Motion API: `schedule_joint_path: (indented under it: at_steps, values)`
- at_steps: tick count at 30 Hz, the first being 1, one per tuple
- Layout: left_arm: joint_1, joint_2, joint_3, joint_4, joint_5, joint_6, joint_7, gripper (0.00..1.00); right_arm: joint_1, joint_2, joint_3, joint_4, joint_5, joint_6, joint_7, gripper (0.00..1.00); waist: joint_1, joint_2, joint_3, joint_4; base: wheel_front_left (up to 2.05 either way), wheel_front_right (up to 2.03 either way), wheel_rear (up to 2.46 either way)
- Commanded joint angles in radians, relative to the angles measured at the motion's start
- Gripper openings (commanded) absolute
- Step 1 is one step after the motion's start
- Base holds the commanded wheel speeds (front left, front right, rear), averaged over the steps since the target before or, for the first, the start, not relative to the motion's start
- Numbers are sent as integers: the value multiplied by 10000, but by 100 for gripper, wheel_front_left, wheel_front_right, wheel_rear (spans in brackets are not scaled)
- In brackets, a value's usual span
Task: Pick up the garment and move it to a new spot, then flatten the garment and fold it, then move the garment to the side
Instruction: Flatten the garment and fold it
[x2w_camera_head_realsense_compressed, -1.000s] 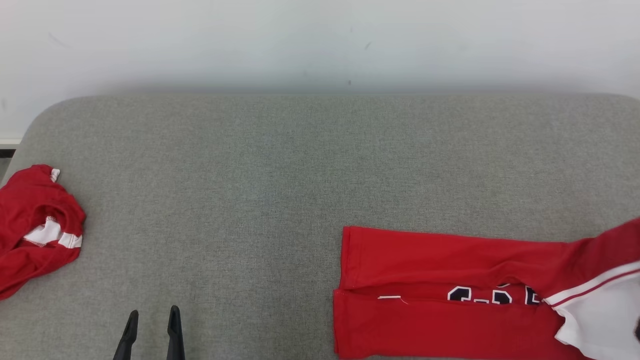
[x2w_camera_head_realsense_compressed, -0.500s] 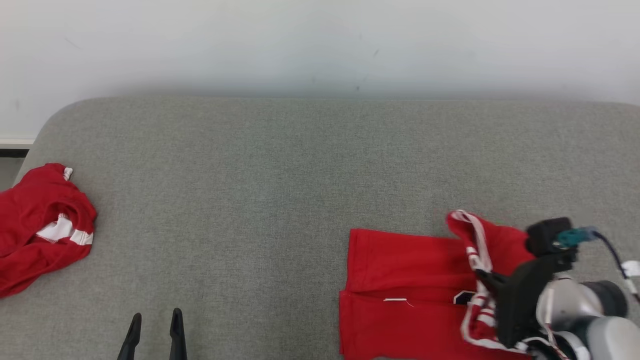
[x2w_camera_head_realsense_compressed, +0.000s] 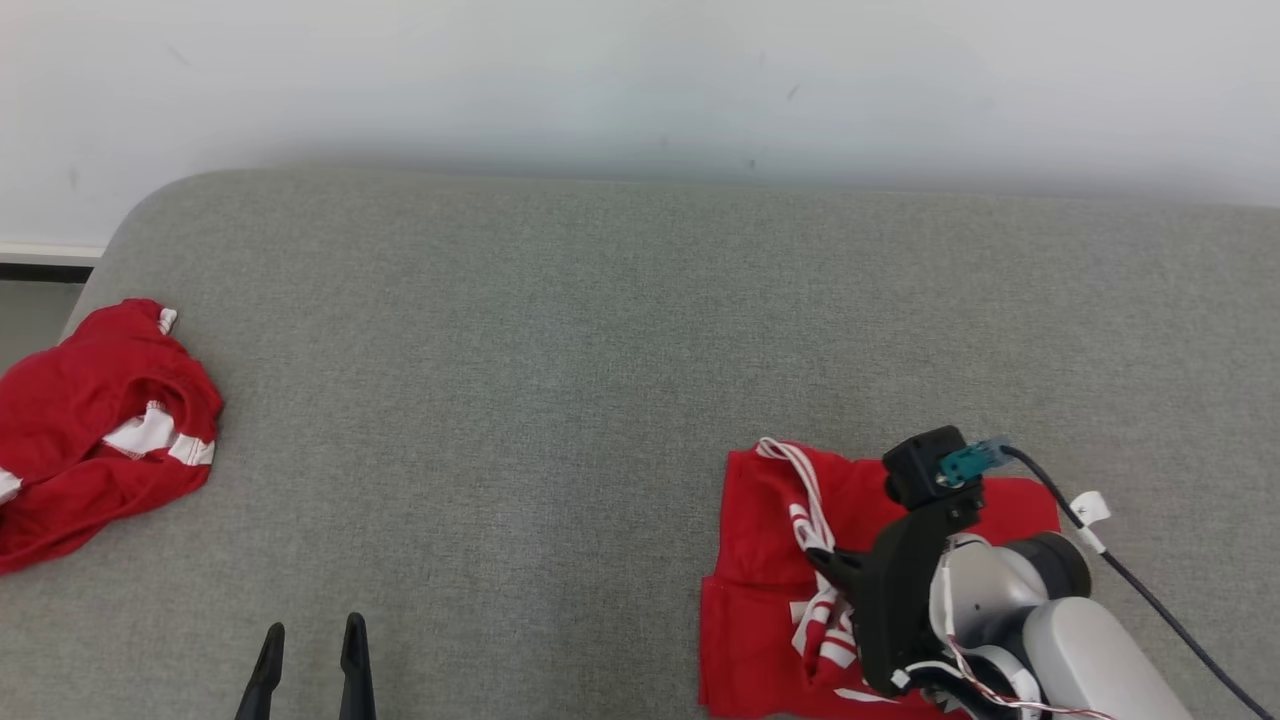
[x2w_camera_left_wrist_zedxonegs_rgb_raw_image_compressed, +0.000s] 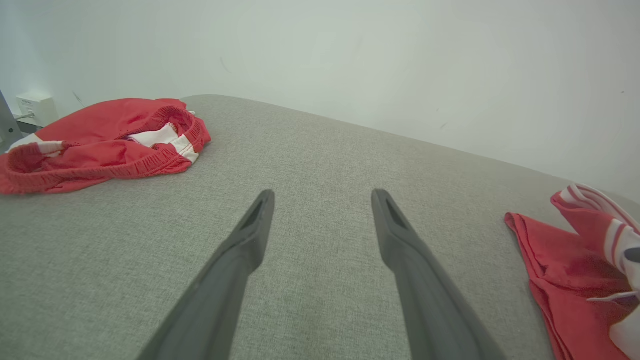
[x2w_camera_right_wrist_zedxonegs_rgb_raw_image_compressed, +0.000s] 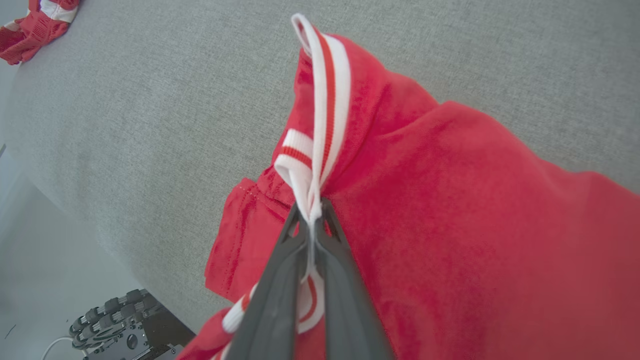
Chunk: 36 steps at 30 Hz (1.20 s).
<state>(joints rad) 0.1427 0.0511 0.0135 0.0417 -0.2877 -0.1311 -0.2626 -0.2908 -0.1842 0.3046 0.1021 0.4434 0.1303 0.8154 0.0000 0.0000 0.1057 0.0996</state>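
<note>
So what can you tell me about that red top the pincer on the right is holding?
The red garment is a soft, knit-looking top edged with white trim that carries a red stripe. It lies partly folded on the grey fabric surface, on the robot's right. One trimmed edge is lifted and drawn back over the rest, pinched in the shut right pincer. Its lower layers lie flat, a stitched hem showing. Nothing else is seen touching it.

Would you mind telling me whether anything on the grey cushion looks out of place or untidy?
A second red garment lies crumpled at the far left edge of the cushion, unfolded. The red jersey is partly folded, its striped trim pinched by the right gripper; nothing looks damaged or spilled.
</note>
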Motion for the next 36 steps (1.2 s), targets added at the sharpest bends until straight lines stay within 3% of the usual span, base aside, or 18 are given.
schedule_joint_path:
  at_steps: [1,10,11,12,21,30,36]
  values:
    - [-66,-12,14,12,-28,11,-27,100,-127,101,121,124,78,4,-86,0,0,0,35,52,0,0,0]
    - [-187,-12,-48,54,61,11,-27,100,-464,348,646,1015,53,5,-482,0,0,0,93,170,0,0,0]
    - [-192,-12,-48,58,52,11,-27,100,-509,386,646,1088,70,5,-586,61,0,0,90,168,0,0,0]
    - [-190,-12,-47,61,42,11,-27,100,-545,408,650,1164,88,5,-659,98,0,0,83,162,0,0,0]
    - [14,-12,12,92,42,11,-27,100,-584,621,168,1097,388,3,-1670,100,0,0,-188,-16,0,0,0]
    - [328,-12,96,106,190,11,-27,100,500,472,-1874,142,-147,5,-3686,100,0,0,-789,-289,0,0,0]
    - [464,-10,235,176,191,11,-27,100,1651,135,-2829,-350,-1120,5,-5521,100,0,0,-1142,-542,0,0,0]
